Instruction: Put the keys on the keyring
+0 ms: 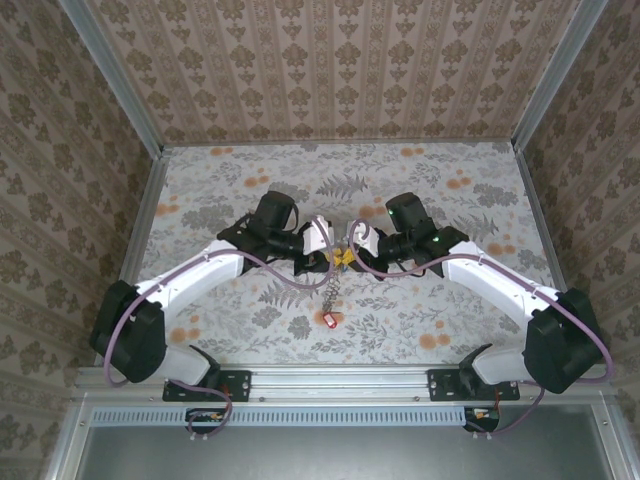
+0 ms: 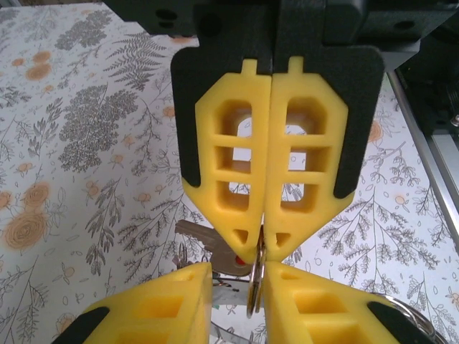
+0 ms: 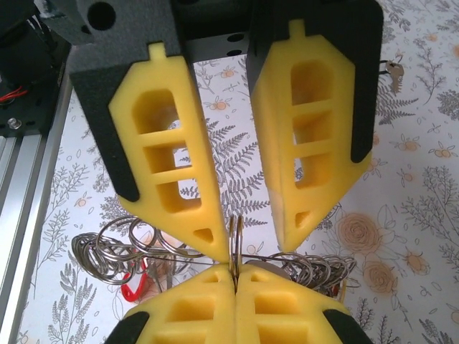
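My right gripper is shut on a small double-wound metal ring, held edge-on above the table. The left gripper faces it tip to tip with its jaws apart. The ring stands between them and touches both fingers of the right gripper. From the left wrist, the left gripper gapes around the ring, which the shut right gripper pinches. A grey key hangs behind. The keyring's thin wire carries several small rings and a red tag. From above, the bunch dangles below both grippers.
A loose key lies on the floral table beyond the grippers. An aluminium rail runs along the near edge. Patterned walls enclose the table at the back and sides.
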